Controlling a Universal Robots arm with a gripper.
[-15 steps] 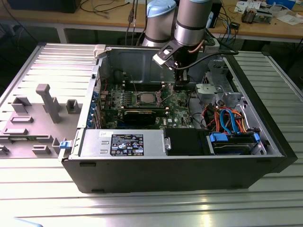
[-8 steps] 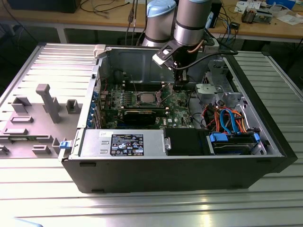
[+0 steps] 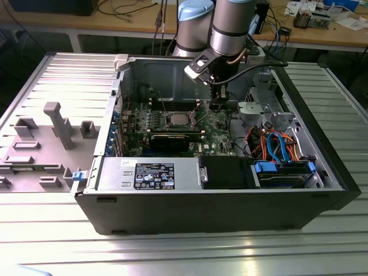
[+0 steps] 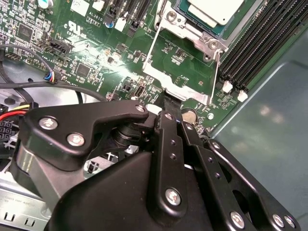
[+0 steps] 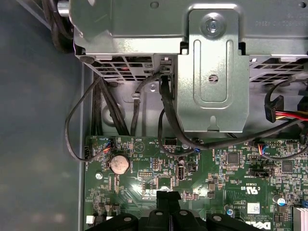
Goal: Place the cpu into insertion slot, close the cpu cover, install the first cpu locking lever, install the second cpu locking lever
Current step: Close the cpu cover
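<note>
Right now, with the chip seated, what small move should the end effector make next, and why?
Probably nudge the cpu cover over toward the insertion slot: the cpu already sits in it, the cover stands open, and the shut end effector is at its free edge.

Cpu, slot: cut off at picture edge in second wrist view. Cover: one end hidden behind gripper. Gripper: cropped in both wrist views.

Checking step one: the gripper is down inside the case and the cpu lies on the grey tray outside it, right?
No. The cpu lies in the insertion slot, as the second wrist view shows; the gripper is inside the case.
</note>
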